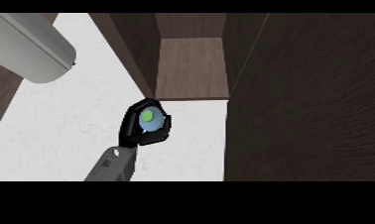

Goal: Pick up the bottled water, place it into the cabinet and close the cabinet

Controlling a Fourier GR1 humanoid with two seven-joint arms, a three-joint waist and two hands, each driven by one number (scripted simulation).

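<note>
Head view: I see my left robot hand [138,130] curled round the bottled water [150,120], over the bench [58,129], just before the open cabinet [192,67].

A pale, speckled white counter [58,129] spreads below me. A dark brown wooden cabinet [307,119] stands on it at my right, its open compartment showing a bare, lighter brown shelf [192,69] inside.
</note>
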